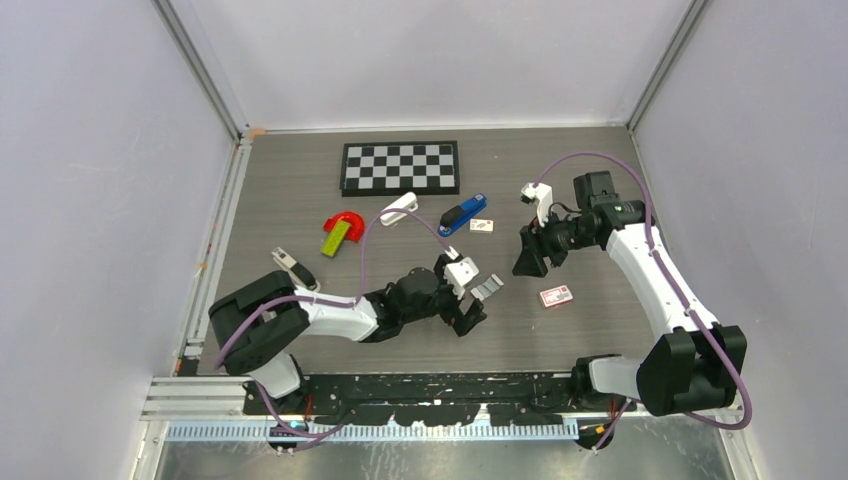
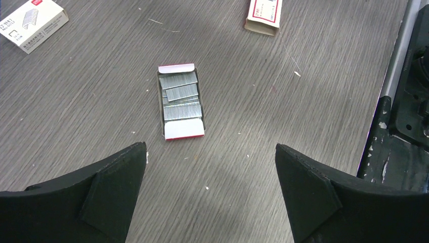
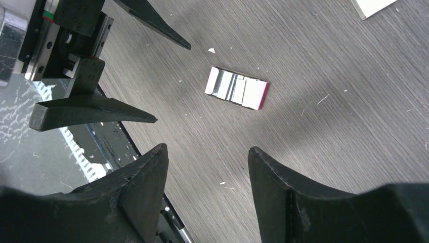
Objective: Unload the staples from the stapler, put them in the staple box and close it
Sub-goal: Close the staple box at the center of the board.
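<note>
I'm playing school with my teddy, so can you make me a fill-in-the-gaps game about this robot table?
1. The stapler lying next to the white stapler is coloured ____.
2. The left end effector faces a tray of staples with its jaws wide ____.
3. The right end effector is holding ____.
4. The checkerboard has black and ____ squares.

Missing words: blue; open; nothing; white

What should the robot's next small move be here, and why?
Probably bring the left gripper to the open staple box and close on it: it lies untouched, and both this and the right gripper stand open and empty, the left one near the open staple box.
</note>
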Robot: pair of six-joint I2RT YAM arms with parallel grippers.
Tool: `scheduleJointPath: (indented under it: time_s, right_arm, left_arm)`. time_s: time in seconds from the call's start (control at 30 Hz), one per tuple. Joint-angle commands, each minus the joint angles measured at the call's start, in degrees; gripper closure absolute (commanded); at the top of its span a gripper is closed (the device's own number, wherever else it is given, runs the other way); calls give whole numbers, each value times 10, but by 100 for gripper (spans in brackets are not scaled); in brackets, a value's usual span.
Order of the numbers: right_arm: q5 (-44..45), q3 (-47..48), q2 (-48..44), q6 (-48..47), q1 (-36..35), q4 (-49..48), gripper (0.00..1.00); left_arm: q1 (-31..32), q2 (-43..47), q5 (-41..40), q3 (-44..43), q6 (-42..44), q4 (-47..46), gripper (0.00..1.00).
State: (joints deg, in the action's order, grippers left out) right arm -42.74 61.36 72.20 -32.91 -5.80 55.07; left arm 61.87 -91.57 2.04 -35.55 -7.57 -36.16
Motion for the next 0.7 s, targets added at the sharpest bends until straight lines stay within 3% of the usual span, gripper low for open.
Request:
scheduleJointPath:
  time_s: [0.0,0.67]
  right_arm:
    - [-17,23,-13,-8,4,5,36]
    - [-18,26,-2,-8,5,11,35]
  left_arm:
    - [1,-7,-2,-23,-7,-30,0]
    - [1,-16,-42,-16,1,-54,0]
